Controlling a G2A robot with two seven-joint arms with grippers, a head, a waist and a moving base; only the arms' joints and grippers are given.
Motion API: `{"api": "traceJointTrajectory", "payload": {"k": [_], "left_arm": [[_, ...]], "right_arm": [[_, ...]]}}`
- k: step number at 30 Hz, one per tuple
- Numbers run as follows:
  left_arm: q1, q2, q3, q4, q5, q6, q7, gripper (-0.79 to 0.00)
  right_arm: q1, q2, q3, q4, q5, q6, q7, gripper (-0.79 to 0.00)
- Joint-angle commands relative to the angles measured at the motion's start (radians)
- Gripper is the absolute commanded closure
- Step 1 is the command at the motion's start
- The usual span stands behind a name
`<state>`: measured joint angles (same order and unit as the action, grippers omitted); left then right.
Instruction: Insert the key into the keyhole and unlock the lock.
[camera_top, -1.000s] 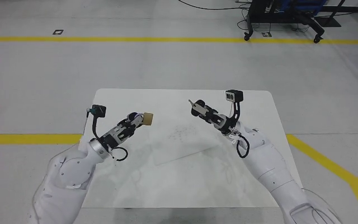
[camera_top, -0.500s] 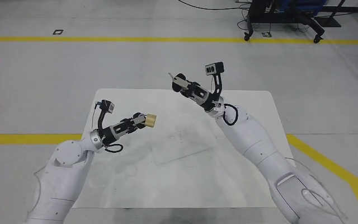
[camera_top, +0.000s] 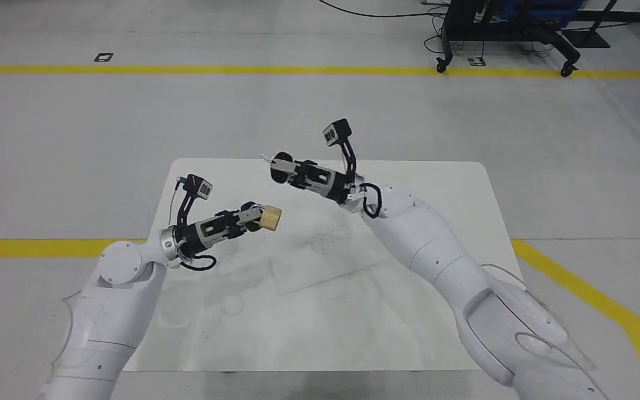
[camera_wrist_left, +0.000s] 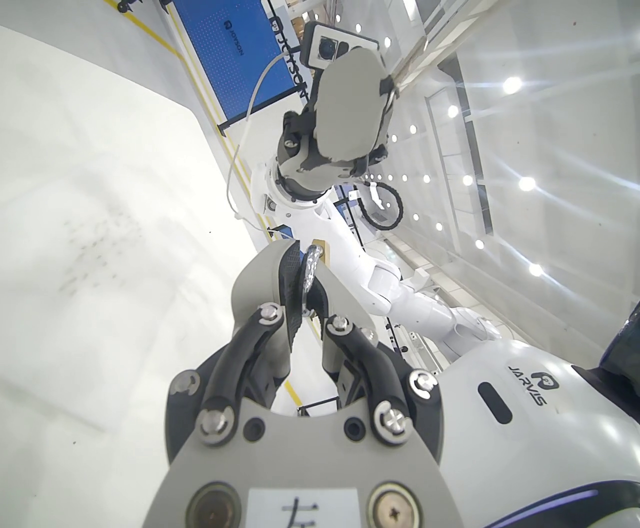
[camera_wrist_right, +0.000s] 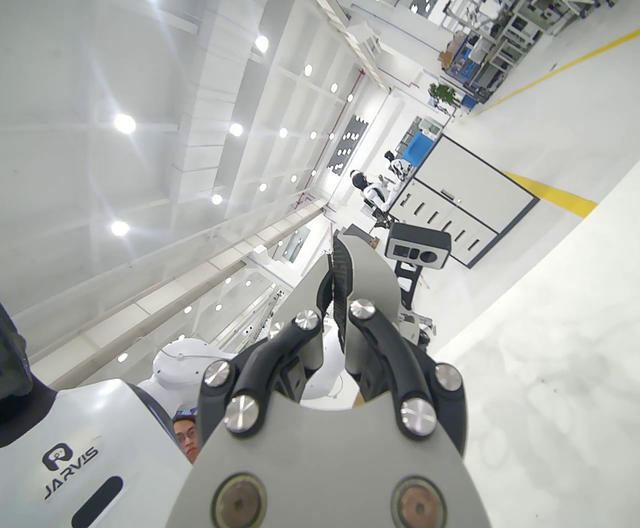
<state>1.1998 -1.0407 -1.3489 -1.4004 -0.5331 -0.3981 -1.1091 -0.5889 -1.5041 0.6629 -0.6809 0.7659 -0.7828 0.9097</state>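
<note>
A brass padlock (camera_top: 269, 216) hangs above the left part of the white table (camera_top: 440, 300), and my left gripper (camera_top: 253, 217) is shut on it. In the left wrist view the fingers (camera_wrist_left: 287, 280) clamp the silver shackle (camera_wrist_left: 309, 267), with a sliver of the brass body (camera_wrist_left: 321, 251) beyond. My right gripper (camera_top: 282, 166) sits above the table's far edge, up and right of the padlock and apart from it. It is shut on a thin silver key (camera_top: 267, 158) that points left. The right wrist view shows the gripper (camera_wrist_right: 337, 252) pressed together, with the key hidden.
The table bears faint scuff marks (camera_top: 325, 238) near its middle. Yellow floor lines (camera_top: 300, 70) run beyond and beside it. A dark wheeled frame (camera_top: 510, 35) stands far back on the right.
The right arm has swung left and up across the table's far edge, carrying the key closer to the padlock. The left arm turned slightly and still holds the padlock.
</note>
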Motion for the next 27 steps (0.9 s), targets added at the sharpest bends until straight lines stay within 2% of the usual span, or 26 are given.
{"api": "traceJointTrajectory", "payload": {"k": [1,11,16,18,25,27], "left_arm": [[0.0,-0.001,0.0,0.003,-0.01,-0.001,0.006,0.0],[0.003,-0.002,-0.03,0.028,-0.05,0.032,0.101,0.0],[0.011,-0.001,-0.047,0.019,-0.019,0.025,0.163,0.0],[0.014,0.002,-0.061,0.011,0.054,-0.002,0.205,0.0],[0.014,0.002,-0.061,0.011,0.054,-0.002,0.205,0.0],[0.019,0.002,-0.057,-0.001,0.105,0.04,0.259,0.0]], "right_arm": [[0.007,-0.01,-0.012,0.015,-0.018,0.007,0.016,0.0],[0.003,-0.042,-0.03,0.029,-0.045,-0.005,0.123,0.0],[-0.008,-0.04,-0.008,0.013,-0.059,-0.031,0.096,0.0],[-0.016,-0.037,0.01,0.0,-0.037,-0.043,0.085,0.0],[-0.016,-0.037,0.01,0.0,-0.037,-0.043,0.085,0.0],[-0.016,-0.037,0.01,0.0,-0.037,-0.043,0.085,0.0]]}}
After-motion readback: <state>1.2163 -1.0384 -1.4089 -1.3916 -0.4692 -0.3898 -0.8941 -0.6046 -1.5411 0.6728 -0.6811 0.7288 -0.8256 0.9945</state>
